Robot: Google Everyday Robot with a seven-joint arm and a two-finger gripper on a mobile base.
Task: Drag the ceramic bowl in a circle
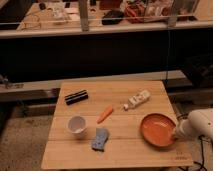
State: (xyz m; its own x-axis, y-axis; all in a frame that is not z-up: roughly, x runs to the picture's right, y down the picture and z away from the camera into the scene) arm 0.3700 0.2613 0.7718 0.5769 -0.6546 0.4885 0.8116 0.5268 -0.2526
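The ceramic bowl [157, 130] is a wide, shallow orange-red dish on the right part of the wooden table [120, 152], close to the right edge. My gripper [175, 134] is at the bowl's right rim, at the end of the white arm [198, 123] that reaches in from the right. The contact point is hidden by the arm's end.
A small white cup [76, 125] stands at the front left with a blue sponge [100, 139] beside it. An orange carrot [105, 114] lies mid-table, a white bottle [137, 100] behind the bowl, and a black object [76, 96] at the back left. A dark counter stands beyond the table.
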